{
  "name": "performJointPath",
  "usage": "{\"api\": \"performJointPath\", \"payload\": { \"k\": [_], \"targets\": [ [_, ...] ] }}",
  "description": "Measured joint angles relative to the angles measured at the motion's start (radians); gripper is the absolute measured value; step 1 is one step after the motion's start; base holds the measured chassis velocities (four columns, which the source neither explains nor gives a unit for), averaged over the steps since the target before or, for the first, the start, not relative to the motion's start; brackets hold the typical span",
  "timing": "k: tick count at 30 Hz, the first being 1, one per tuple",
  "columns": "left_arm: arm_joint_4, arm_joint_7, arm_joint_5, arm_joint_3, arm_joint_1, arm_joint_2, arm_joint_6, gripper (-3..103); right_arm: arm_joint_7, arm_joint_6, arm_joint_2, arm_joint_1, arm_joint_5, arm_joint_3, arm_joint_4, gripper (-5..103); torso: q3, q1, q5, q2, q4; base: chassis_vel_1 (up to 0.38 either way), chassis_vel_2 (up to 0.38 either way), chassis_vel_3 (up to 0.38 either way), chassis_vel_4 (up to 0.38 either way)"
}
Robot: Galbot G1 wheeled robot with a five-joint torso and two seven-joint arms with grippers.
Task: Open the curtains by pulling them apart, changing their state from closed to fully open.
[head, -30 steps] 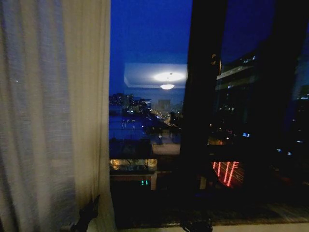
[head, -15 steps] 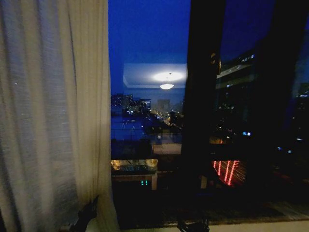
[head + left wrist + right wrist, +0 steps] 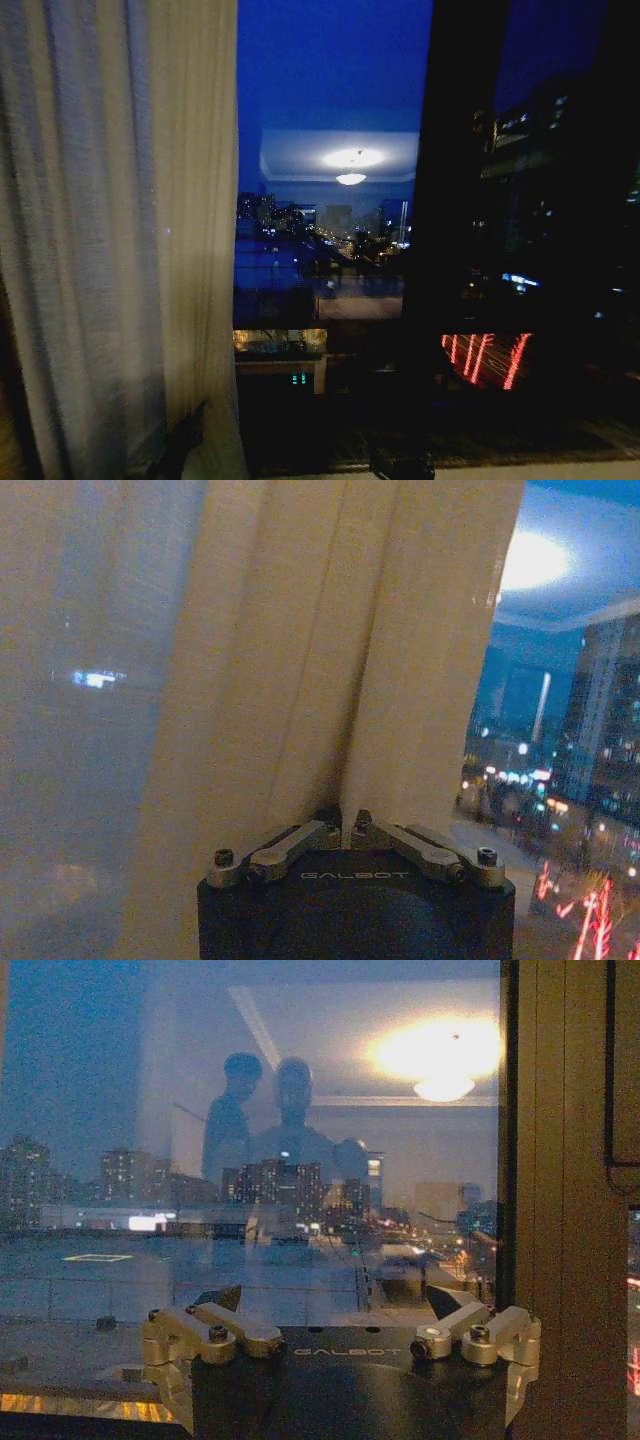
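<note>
The sheer cream-white curtain (image 3: 120, 240) is hanging in loose vertical pleats down the robot's left side of the window, its inner edge falling straight beside the bare glass, and city lights are glimmering faintly through its weave. In the left wrist view the same curtain (image 3: 330, 650) is bunching into a tight fold that is running down into the left gripper (image 3: 345, 825), whose two metal finger links are drawn together at the centre and are pinching that gathered fabric between them; the word GALBOT is printed in pale letters on the black body just below the links. From the head view the left gripper (image 3: 185, 440) is showing as a dark shape low down at the curtain's inner edge, pressed against the cloth. Beside the curtain the window pane (image 3: 330, 200) is standing uncovered, giving onto a deep blue night sky and lit buildings, and a glowing ceiling lamp (image 3: 350, 165) is reflecting in the glass. A dark upright window frame (image 3: 455, 220) is dividing this pane from the darker one toward the robot's right, where red neon stripes (image 3: 480, 358) are shining low down. The right gripper (image 3: 340, 1335) is hovering in front of the bare glass with its fingers spread wide apart and nothing between them, and its black body is also carrying the GALBOT lettering; next to it a brown vertical frame post (image 3: 565, 1190) is rising along the pane.
</note>
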Motion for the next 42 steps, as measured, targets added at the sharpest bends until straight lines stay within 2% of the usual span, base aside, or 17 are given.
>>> {"api": "performJointPath", "payload": {
  "k": [3, 11, 34, 42],
  "targets": [
    [0.001, 0.000, 0.002, 0.002, -0.008, -0.052, 0.002, 0, 0.000, -0.001, 0.000, -0.001, 0.000, -0.002, -0.001, 100, 0.000, 0.000, 0.0003, 0.000, -0.0002, 0.036, 0.033, -0.026, -0.038],
    [0.000, 0.009, 0.027, -0.001, 0.004, -0.107, -0.003, 0, -0.007, -0.001, 0.000, -0.015, -0.009, -0.008, 0.005, 100, 0.000, 0.000, 0.0000, 0.000, 0.0000, 0.066, 0.066, -0.071, -0.065],
    [-0.006, 0.016, 0.037, -0.015, 0.025, -0.082, -0.008, 0, -0.007, 0.009, 0.000, -0.023, -0.023, -0.020, -0.002, 100, 0.000, 0.000, 0.0000, 0.000, 0.0000, 0.047, 0.044, -0.049, -0.051],
    [-0.008, -0.017, 0.048, -0.049, 0.029, -0.076, -0.016, 0, -0.008, 0.015, 0.000, -0.022, -0.026, -0.028, -0.006, 100, 0.000, 0.000, 0.0000, 0.000, -0.0001, 0.000, 0.000, 0.000, 0.000]
  ]
}}
